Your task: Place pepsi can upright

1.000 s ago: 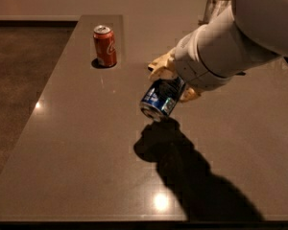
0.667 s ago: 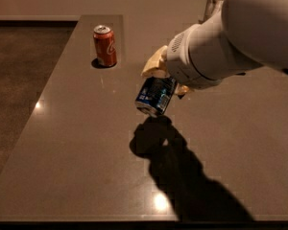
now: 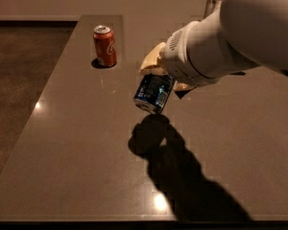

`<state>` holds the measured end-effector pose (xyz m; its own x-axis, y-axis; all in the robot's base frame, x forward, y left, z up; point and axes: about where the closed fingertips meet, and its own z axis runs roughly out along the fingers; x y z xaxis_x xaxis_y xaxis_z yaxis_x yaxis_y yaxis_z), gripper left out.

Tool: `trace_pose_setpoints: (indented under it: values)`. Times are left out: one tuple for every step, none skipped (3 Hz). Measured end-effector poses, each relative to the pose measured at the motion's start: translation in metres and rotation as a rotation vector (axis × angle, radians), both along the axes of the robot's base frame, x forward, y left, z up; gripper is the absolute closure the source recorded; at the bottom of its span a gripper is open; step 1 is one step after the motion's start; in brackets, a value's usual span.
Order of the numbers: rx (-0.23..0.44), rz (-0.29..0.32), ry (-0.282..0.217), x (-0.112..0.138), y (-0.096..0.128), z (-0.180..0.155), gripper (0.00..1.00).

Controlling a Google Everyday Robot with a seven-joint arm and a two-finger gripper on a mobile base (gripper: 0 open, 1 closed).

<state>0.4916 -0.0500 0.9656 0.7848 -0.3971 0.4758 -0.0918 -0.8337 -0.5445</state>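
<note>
The pepsi can (image 3: pixel 153 92) is dark blue with light markings and a silver end. It hangs tilted in the air above the middle of the table, its lower end pointing down and left. My gripper (image 3: pixel 159 73) is shut on the can's upper part, with a cream-coloured finger (image 3: pixel 151 60) showing on its left side. The white arm reaches in from the upper right and hides part of the far finger. The can's shadow lies on the table below it.
A red-orange can (image 3: pixel 104 45) stands upright at the back left of the dark grey table (image 3: pixel 77 147). The table's left edge drops to a brown floor (image 3: pixel 19 66). A wall runs behind the table.
The gripper and the pepsi can have shifted slightly left over the table. The can stays tilted in the grip. The red-orange can has not moved.
</note>
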Motion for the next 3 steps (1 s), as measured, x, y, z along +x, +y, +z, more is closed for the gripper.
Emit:
trace_pose_setpoints:
  values:
    - [-0.025, 0.03, -0.035, 0.006, 0.001, 0.006, 1.0]
    - [-0.062, 0.119, -0.095, 0.016, 0.006, 0.009, 1.0]
    - [-0.099, 0.214, -0.173, 0.022, 0.01, 0.001, 1.0]
